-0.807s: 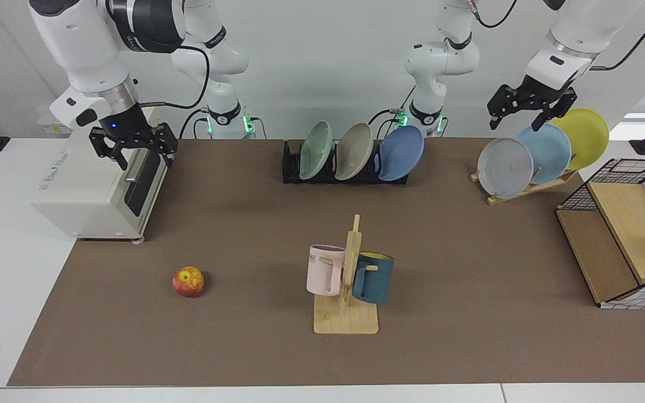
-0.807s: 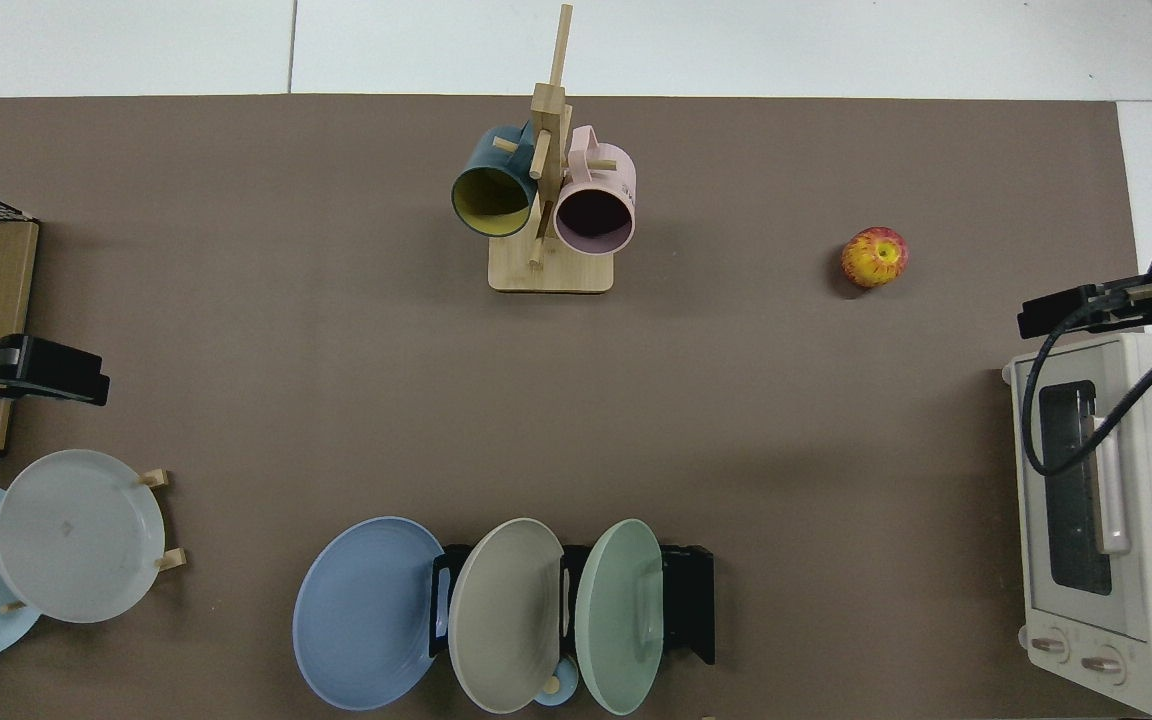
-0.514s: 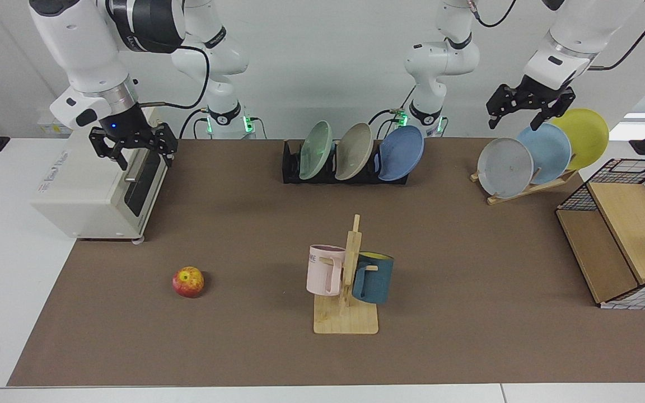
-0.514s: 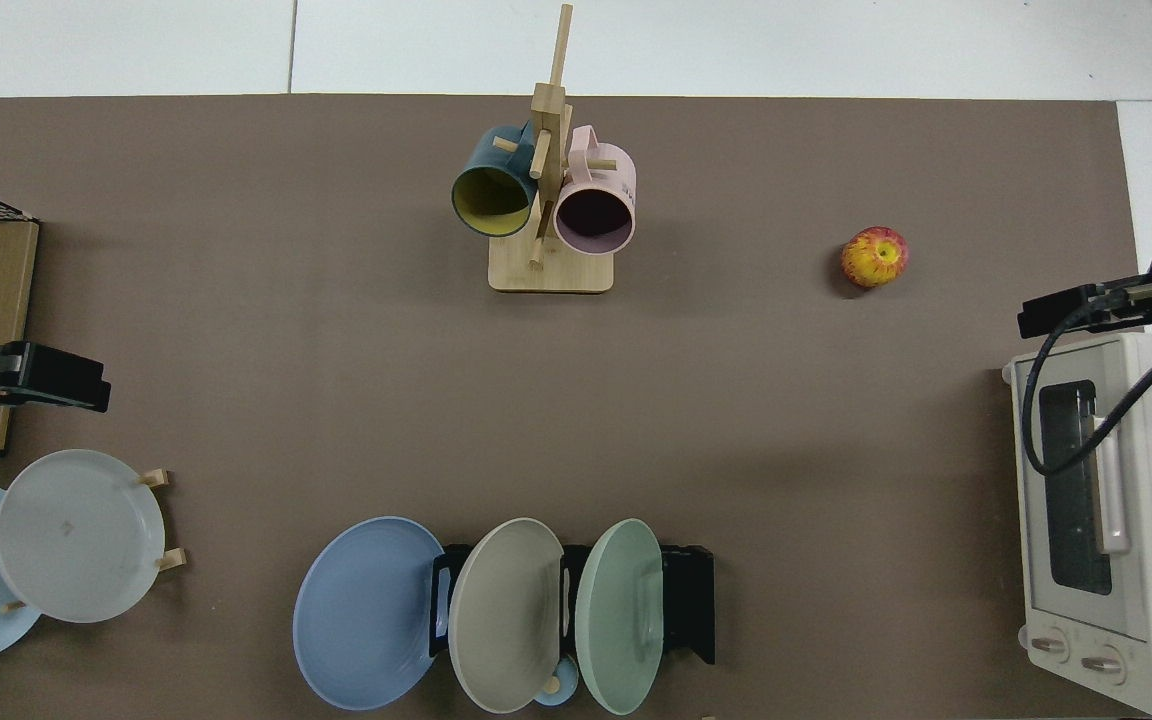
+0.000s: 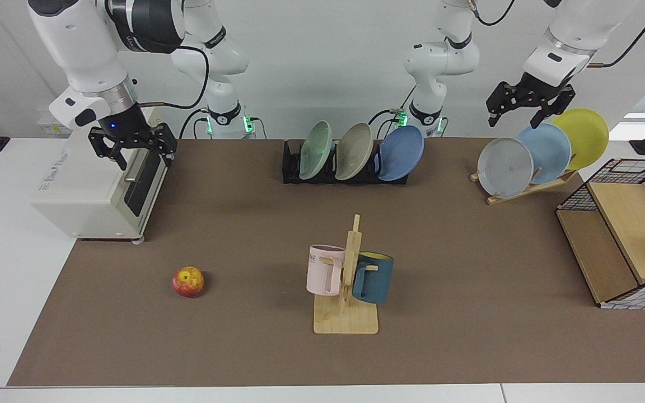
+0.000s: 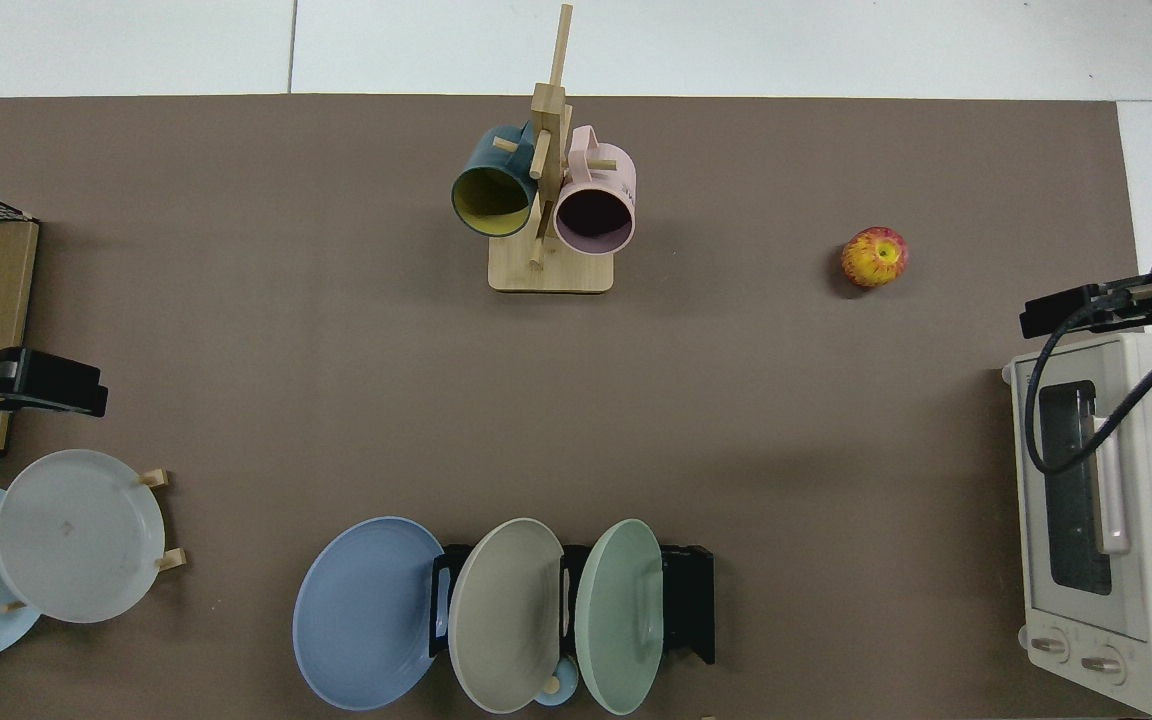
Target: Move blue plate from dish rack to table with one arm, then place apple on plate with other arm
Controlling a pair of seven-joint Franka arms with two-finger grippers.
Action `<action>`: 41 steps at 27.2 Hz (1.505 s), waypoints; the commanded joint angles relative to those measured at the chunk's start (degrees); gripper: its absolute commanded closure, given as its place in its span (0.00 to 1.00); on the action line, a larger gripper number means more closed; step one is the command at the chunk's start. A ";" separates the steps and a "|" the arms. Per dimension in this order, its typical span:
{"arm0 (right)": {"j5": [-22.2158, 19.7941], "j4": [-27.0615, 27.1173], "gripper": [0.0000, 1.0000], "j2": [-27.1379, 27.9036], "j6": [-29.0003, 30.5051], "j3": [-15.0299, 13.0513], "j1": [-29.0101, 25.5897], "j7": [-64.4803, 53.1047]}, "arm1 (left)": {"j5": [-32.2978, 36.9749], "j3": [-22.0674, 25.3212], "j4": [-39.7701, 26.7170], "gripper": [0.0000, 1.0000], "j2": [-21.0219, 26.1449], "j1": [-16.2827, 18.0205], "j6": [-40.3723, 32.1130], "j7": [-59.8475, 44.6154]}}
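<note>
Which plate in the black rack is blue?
The blue plate, at the end of the dish rack nearest the wooden stand; the others are beige and green.

looks like a robotics lab dressed up as a kitchen: two white arms (image 5: 93, 56) bolted behind a matted table (image 5: 244, 347), plain white walls, toaster oven (image 5: 98, 184), plates, mug tree (image 5: 350, 280).

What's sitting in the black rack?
The dish rack holds three leaning plates: green plate, beige plate and the blue plate. The plates cover most of its slots.
</note>
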 commanded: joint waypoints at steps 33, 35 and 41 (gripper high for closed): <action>-0.02 13.04 0.00 10.80 -4.21 0.82 -0.28 4.87 | -3.69 -6.31 -46.23 0.00 -19.15 -2.18 23.02 -0.70; -0.10 13.57 0.00 12.03 -3.77 0.82 0.77 5.31 | -5.01 -7.01 -48.43 0.00 -19.16 -2.18 24.87 -0.70; -0.19 17.17 0.00 16.86 -3.42 0.82 1.74 6.98 | -6.60 -8.07 -53.09 0.00 -19.59 -2.27 26.99 -0.70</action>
